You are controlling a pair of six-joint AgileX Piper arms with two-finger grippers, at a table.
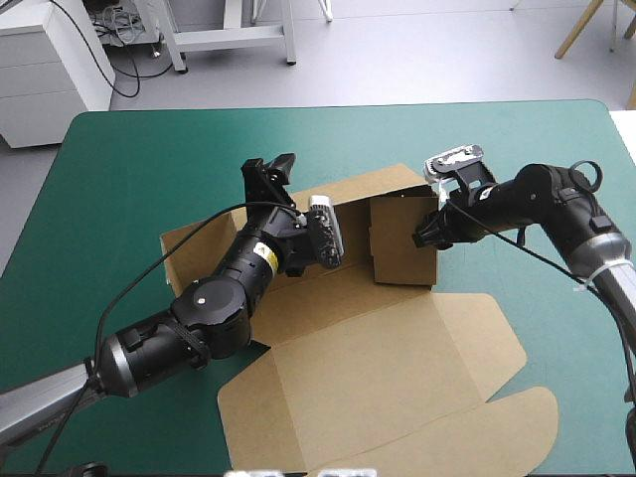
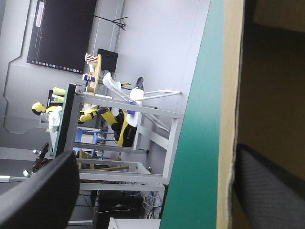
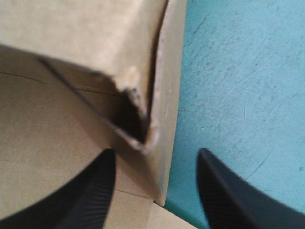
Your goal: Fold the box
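Looking at the box (image 1: 397, 348), I find it at the middle of the high view on the teal-green cover (image 1: 129, 169). Its walls are raised in the upper half, and its lid and flaps lie flat toward the lower right of the frame. My left gripper (image 1: 270, 169) sits just left of centre at the back wall (image 2: 228, 95), its 2 black fingers wide apart with that wall's edge between them, clamping nothing. My right gripper (image 1: 425, 237), right of centre, is spread too, straddling a corner of the right wall (image 3: 164, 95) without pinching it.
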